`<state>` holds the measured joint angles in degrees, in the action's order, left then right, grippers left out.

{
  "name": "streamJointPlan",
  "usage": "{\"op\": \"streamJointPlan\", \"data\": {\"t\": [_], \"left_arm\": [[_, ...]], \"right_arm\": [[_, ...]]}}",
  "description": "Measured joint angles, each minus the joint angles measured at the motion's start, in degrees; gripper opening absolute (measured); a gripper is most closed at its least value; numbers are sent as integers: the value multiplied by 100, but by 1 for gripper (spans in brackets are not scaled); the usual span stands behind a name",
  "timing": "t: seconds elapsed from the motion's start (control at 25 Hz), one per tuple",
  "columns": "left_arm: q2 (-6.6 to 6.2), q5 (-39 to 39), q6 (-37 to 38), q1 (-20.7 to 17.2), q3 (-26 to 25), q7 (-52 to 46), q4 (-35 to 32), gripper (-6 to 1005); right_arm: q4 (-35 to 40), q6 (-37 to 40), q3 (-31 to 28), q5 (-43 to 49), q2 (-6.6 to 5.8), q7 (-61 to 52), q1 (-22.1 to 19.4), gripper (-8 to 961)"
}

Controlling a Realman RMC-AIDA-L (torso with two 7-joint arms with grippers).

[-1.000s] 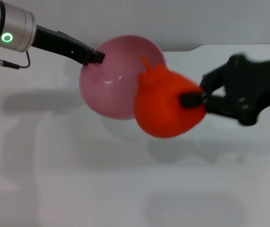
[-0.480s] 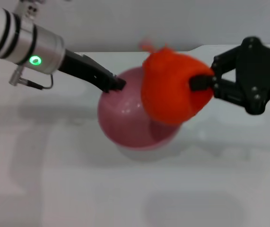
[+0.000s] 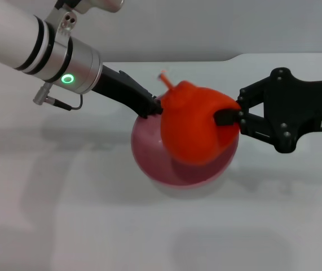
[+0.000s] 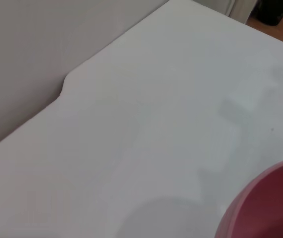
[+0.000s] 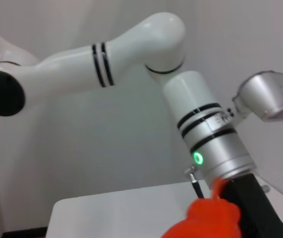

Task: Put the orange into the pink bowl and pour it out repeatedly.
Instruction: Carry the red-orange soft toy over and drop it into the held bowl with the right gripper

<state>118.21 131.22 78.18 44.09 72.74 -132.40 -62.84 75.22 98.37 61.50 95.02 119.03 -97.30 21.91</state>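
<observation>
In the head view the glossy pink bowl (image 3: 177, 164) hangs just above the white table, mouth up. My left gripper (image 3: 151, 105) is shut on its far-left rim. The red-orange orange (image 3: 194, 127) is held over the bowl's mouth and hides much of the inside. My right gripper (image 3: 227, 117) comes in from the right and is shut on the orange's side. The left wrist view catches only an edge of the pink bowl (image 4: 267, 203). The right wrist view shows the top of the orange (image 5: 208, 220) and the left arm (image 5: 208, 134) behind it.
The white table (image 3: 93, 226) spreads around the bowl, with a pale wall (image 3: 206, 28) behind it. A step in the table's far edge (image 3: 234, 56) shows at the back right. No other objects are in view.
My left gripper has carried the bowl rightward and lower. The right gripper held the orange almost still as the bowl came under it.
</observation>
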Motion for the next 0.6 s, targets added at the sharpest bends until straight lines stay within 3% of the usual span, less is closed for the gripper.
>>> {"op": "streamJointPlan", "data": {"t": [0.6], "left_arm": [[-33, 20, 53, 12, 30, -5, -44, 42]], "right_arm": [[-371, -687, -21, 6, -11, 11, -73, 173]]}}
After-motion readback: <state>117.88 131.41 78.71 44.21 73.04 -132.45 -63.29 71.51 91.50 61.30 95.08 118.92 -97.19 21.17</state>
